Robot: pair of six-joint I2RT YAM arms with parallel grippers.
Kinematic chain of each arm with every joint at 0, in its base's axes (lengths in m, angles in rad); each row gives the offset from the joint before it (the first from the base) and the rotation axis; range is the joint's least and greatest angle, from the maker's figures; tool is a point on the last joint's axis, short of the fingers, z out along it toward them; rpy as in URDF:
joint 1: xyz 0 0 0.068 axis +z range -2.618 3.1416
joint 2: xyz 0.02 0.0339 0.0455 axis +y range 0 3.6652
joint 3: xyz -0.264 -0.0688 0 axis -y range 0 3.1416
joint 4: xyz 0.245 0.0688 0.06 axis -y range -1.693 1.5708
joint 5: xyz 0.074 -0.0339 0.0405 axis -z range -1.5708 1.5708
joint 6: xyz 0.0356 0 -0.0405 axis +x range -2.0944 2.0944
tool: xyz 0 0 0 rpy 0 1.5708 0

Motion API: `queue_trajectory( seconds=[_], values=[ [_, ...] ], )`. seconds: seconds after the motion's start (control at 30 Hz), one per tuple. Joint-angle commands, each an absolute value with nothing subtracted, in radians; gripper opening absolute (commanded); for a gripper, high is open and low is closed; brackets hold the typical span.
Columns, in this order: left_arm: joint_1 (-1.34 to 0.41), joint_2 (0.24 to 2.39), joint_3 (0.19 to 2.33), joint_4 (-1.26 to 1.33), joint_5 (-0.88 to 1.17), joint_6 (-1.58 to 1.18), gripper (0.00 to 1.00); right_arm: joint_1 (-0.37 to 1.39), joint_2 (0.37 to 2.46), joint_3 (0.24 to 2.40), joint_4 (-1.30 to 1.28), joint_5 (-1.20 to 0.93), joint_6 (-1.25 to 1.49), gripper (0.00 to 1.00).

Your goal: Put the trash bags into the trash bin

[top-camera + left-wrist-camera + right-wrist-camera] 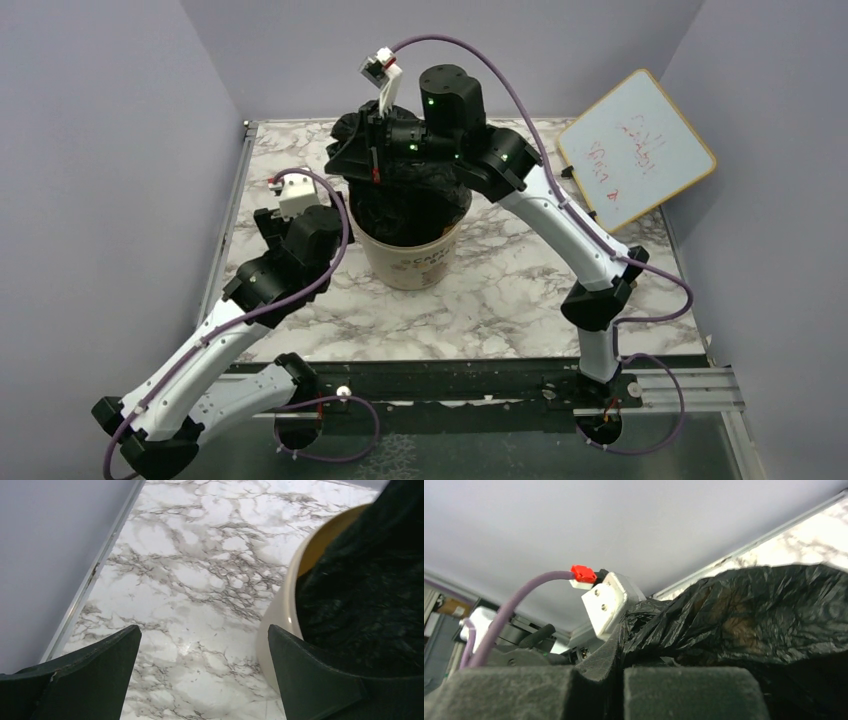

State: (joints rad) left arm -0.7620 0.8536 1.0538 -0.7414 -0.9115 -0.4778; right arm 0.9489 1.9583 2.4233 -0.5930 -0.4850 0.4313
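Right hand clenched, looks pinched on a fold of the trash bag, holding it up over the trash bin; contact is partly hidden in the wrist view. Bag's lower part sits inside the bin. Bin stands on the marble surface. Left hand released, jaws wide, just beside the bin's left wall, holding nothing.

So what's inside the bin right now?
A black bag fills the bin, bulging above its rim, its top pinched by the right gripper. Anything beneath the bag is covered.
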Motion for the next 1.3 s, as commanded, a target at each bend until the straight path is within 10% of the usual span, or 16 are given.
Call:
queue_trajectory(
  seconds=[0.0,0.5,0.83,1.27],
  values=[
    [-0.643,0.844,1.043,-0.704,-0.794,-0.463,0.99,0.943,1.947,2.521,-0.536,-0.408,0.424,0.0],
    [-0.518,0.869,1.031,-0.68,-0.661,-0.448,0.99,0.856,1.874,2.021,-0.335,-0.521,0.576,0.01],
    [-0.503,0.866,1.035,-0.662,-0.632,-0.462,0.99,0.847,1.958,2.329,-0.458,-0.569,0.505,0.01],
    [-0.503,0.8,1.117,-0.666,-0.573,-0.435,0.99,0.77,1.75,1.917,-0.49,-0.373,0.478,0.13]
  ],
)
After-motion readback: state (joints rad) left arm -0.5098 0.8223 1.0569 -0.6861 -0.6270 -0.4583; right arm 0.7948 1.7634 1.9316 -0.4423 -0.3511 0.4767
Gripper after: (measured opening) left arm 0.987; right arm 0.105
